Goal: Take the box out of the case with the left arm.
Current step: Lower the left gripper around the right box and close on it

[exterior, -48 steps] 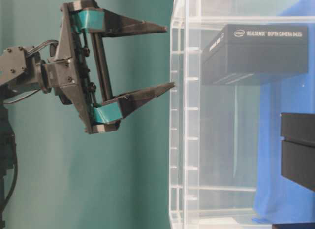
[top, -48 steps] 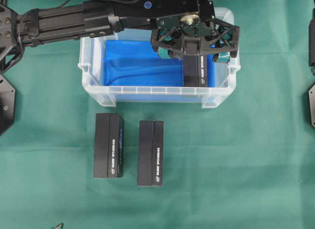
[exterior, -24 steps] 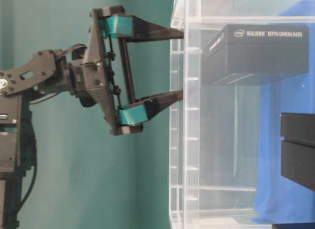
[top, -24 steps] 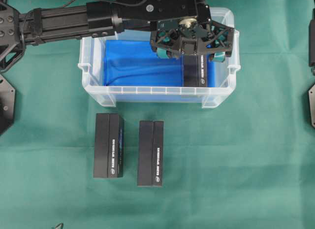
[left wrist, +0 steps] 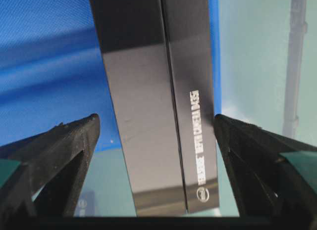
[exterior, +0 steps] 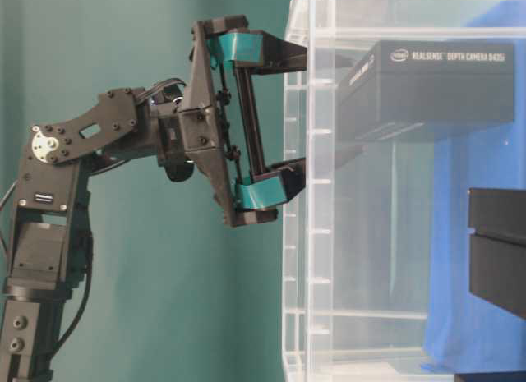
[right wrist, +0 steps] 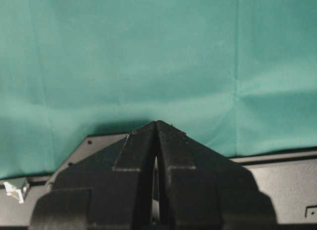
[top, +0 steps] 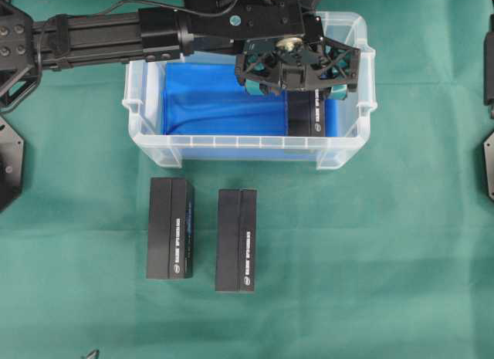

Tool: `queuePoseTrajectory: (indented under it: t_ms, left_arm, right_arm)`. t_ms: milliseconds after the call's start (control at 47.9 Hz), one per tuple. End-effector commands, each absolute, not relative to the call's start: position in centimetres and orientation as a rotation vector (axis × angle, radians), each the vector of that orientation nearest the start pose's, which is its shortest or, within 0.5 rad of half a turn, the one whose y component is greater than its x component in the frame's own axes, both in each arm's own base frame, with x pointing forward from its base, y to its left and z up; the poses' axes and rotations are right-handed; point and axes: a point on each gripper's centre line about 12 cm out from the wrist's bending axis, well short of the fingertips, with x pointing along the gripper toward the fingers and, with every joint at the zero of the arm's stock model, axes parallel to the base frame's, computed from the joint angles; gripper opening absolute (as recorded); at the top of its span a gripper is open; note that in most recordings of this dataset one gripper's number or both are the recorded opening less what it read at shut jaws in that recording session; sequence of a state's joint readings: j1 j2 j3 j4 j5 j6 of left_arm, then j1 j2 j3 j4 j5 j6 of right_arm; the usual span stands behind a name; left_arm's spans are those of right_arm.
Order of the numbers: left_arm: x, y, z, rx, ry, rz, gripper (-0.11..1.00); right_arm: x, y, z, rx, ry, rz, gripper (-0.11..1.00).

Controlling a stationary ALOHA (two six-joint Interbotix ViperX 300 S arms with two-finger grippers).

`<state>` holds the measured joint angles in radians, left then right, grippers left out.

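Left gripper (left wrist: 156,141) fingers spread wide, straddling the black box (left wrist: 158,106) inside the case (top: 231,147), not touching it; right gripper (right wrist: 156,141) fingers pressed together.

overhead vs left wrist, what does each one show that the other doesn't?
Overhead only: two black boxes on the green cloth outside the case, plus the left arm. Left wrist only: open fingers flanking the box, clear gap on the left side only. Both: that box inside the case on the blue sheet, with the left gripper over it.
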<state>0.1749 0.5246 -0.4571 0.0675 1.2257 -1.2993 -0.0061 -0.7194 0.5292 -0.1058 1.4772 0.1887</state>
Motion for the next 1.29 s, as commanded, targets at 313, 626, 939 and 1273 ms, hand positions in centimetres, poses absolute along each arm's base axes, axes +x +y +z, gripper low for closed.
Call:
queuePoseTrajectory:
  t_ms: [313,626,939,1273]
  left_arm:
    - [52.2,10.6,23.9,-1.164,0.912,0.963,0.97]
    - [52.5,10.6,22.3,-1.167,0.923,0.963,0.97]
    - [52.5,10.5,22.1,-1.173,0.929,0.967,0.97]
    - [52.6,10.2,22.1,-1.183,0.931,0.956,0.61]
  right_arm:
    - [17.5,-1.3,33.9,0.093,1.257,-0.208,0.01]
    - [17.5,-1.3,33.8,0.093,1.259,-0.208,0.01]
    - [17.5,-1.3,33.4,0.092,1.271,-0.208,0.01]
    - [17.2,-1.4,33.6,0.092,1.262,-0.209,0.01]
